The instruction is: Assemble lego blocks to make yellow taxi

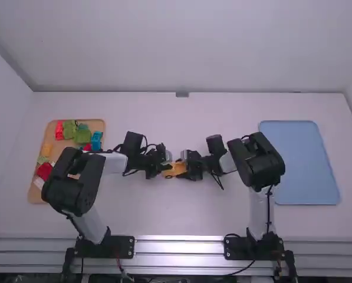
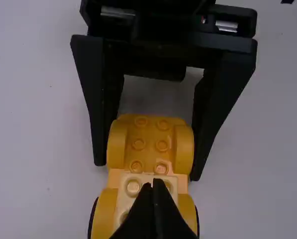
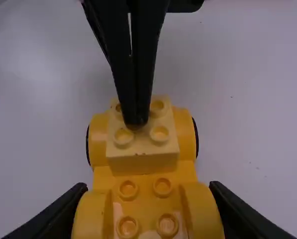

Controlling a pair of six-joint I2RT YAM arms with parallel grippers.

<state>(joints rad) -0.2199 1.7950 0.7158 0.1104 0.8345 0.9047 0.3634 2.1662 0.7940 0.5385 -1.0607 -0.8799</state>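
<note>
While our right tool (image 1: pixel 182 168) clamps the yellow plastic car base (image 2: pixel 150 133), our left tool (image 1: pixel 166 167) meets its top.
Left tips together, on the pale-yellow square brick (image 3: pixel 142 150).

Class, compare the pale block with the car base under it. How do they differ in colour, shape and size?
The pale block is a light cream yellow; the car base is a deeper, more orange yellow. The block is a plain box, while the base has rounded wheel arches. The block is smaller; the base extends beyond it. Both have round studs on top.
</note>
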